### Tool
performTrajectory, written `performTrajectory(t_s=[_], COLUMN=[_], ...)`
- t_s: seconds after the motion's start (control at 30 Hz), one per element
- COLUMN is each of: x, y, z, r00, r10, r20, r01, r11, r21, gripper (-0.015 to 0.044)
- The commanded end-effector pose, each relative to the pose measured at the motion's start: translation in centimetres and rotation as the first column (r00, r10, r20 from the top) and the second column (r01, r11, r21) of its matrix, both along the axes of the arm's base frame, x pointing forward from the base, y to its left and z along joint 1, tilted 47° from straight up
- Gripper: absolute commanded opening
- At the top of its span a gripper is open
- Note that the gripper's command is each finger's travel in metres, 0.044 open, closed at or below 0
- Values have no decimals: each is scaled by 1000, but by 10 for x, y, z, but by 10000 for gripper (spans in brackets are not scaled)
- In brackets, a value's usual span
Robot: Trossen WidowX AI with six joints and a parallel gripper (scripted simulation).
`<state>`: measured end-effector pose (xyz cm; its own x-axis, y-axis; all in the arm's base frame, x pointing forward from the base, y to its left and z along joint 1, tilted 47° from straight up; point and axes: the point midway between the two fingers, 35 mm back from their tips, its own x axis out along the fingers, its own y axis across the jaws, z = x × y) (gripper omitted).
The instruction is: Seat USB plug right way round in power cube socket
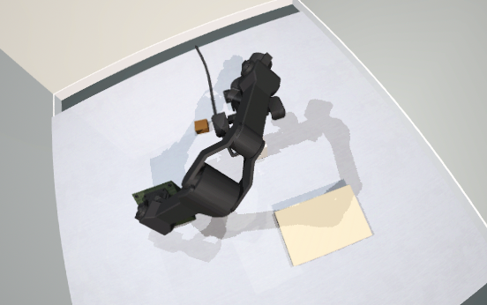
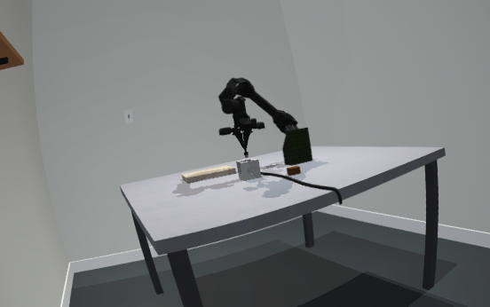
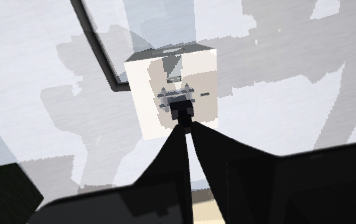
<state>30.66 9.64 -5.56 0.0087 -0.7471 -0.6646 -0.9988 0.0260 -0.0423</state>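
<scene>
Black plug [image 2: 246, 154] [image 3: 181, 109]: a small, dark, blocky body, with a paler piece showing under it in the exterior view.
Plug's place: at the top face of the power cube [image 2: 248, 170] [image 3: 141, 102]; how deep it sits, and which way round, I cannot tell.
Jaws [image 2: 246, 151]: narrow, holding the plug between the tips, pointing downward.
Cube: whitish, upright on the worktop [image 1: 110, 154] [image 2: 200, 208] [image 3: 22, 102], with grey metallic detail beside the plug and a small dark slot on top.
Cable [image 1: 207, 75] [image 2: 306, 183] [image 3: 100, 47]: dark, running from near the cube to the worktop's edge.
Orange-brown block [image 1: 201, 126] [image 2: 293, 170]: apart from the cube.
</scene>
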Motion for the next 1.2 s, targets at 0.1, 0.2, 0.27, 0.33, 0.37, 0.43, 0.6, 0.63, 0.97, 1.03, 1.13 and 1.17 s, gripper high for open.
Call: performTrajectory(t_s=[0.1,0.2,0.27,0.33,0.37,0.43,0.6,0.63,0.97,1.03,1.13,1.17], x=[0,0,-1,-1,-1,-1,-1,-1,-1,-1,-1,-1], y=[-2,-3,-3,-3,-3,-4,-4,-5,-6,-6,-6,-6], z=[0,0,-1,-1,-1,-1,-1,-1,-1,-1,-1,-2], r00=[1000,1000,1000,1000,1000,1000,1000,1000,1000,1000,1000,1000], r10=[-4,-4,-4,-4,-4,-4,-5,-5,-5,-5,-5,-5], r20=[3,3,4,4,4,4,4,4,4,4,4,4], r01=[4,4,4,4,4,4,5,5,6,6,6,6], r11=[1000,1000,1000,1000,1000,1000,1000,1000,1000,1000,1000,1000], r21=[-8,-9,-10,-11,-12,-13,-15,-16,-19,-19,-19,-19], gripper=[0,0,0,0,0,0,0,0,0,0,0,0])
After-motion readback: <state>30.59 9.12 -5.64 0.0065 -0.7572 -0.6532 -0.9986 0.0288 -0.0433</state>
